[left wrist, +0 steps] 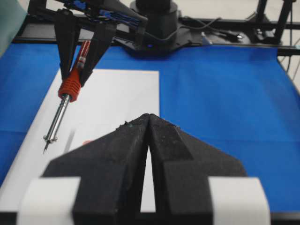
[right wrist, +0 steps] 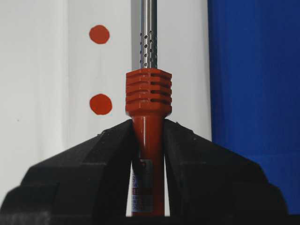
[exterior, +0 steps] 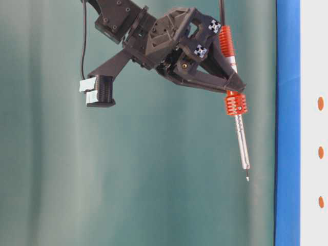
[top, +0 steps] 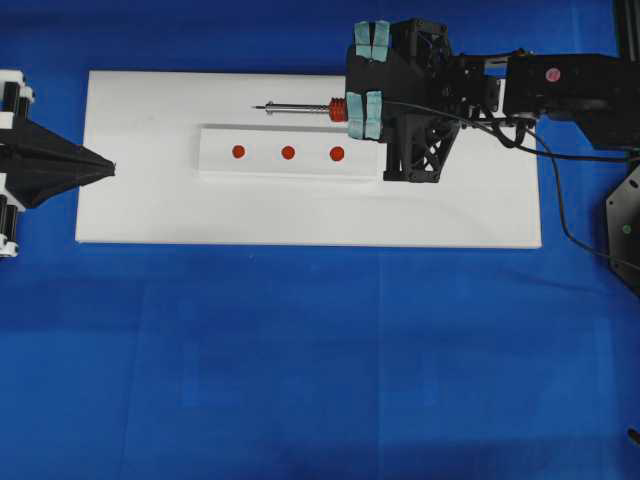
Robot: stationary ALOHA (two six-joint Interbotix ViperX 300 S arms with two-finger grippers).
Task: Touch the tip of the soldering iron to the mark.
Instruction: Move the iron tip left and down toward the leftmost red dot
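My right gripper (top: 356, 109) (right wrist: 148, 124) is shut on the orange-red handle of the soldering iron (top: 300, 107) (right wrist: 148, 93). The iron points left in the overhead view. Its silver tip (exterior: 247, 178) (left wrist: 45, 151) hangs in the air a little above the white board, tilted down. Three red round marks (top: 238, 152) (top: 288, 153) (top: 337, 153) lie in a row on a raised white strip. The tip is beyond that strip, apart from every mark. In the right wrist view two marks (right wrist: 101, 104) show left of the shaft. My left gripper (top: 110, 165) (left wrist: 148, 116) is shut and holds nothing, at the board's left edge.
The white board (top: 480, 215) lies on a blue cloth (top: 300, 380). The iron's black cord (top: 560, 200) trails off to the right past the right arm. Black arm frames (left wrist: 154, 23) stand beyond the board's far end in the left wrist view.
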